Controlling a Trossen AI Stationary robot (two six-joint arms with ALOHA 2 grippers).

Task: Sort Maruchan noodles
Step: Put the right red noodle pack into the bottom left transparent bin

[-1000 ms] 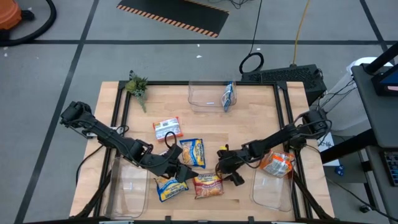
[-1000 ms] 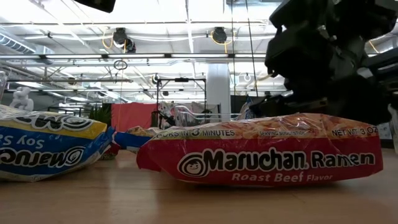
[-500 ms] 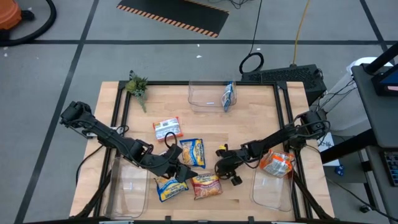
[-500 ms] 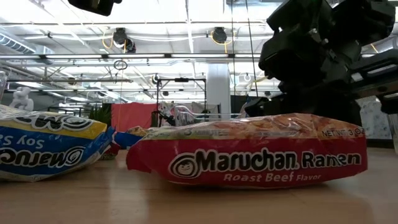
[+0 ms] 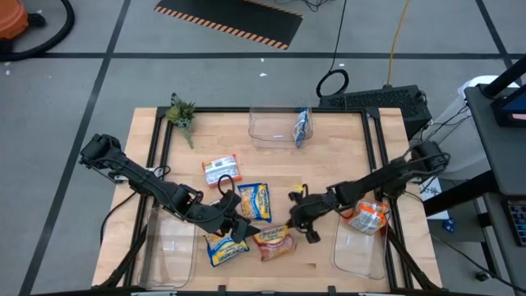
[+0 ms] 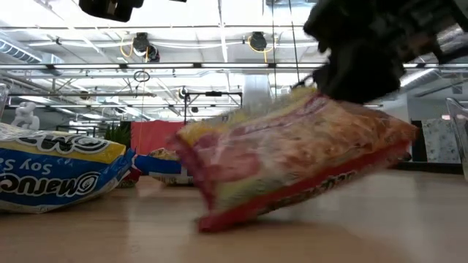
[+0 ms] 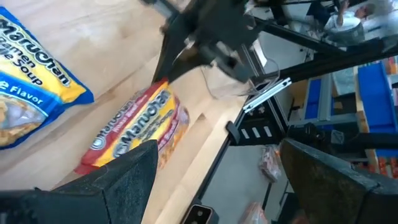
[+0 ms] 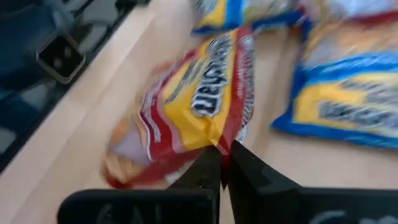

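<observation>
The right gripper (image 5: 301,222) reaches in over the front middle of the wooden counter (image 5: 329,177), and its jaws are pinched tight on the edge of a red Maruchan roast beef packet (image 5: 272,241). In the low view that packet (image 6: 292,157) hangs tilted, one long edge lifted under the gripper and the opposite corner touching the wood. The right wrist view shows the two dark fingers (image 8: 214,165) meeting on the packet's seam.

The left gripper (image 5: 238,226) hovers just beside the packet with its jaws spread wide, holding nothing, above a blue-and-yellow soy sauce packet (image 5: 226,248) near the front edge. Another blue-and-yellow packet (image 5: 255,201) lies flat toward the middle, and a white-and-red packet (image 5: 220,170) lies farther back.

An orange packet (image 5: 366,215) sits in the clear bin at front right (image 5: 359,255). A blue packet (image 5: 302,127) stands on edge in the clear bin at the back (image 5: 271,127). A third clear bin (image 5: 170,247) is at front left, and a small green plant (image 5: 181,113) rests at the back left corner.
</observation>
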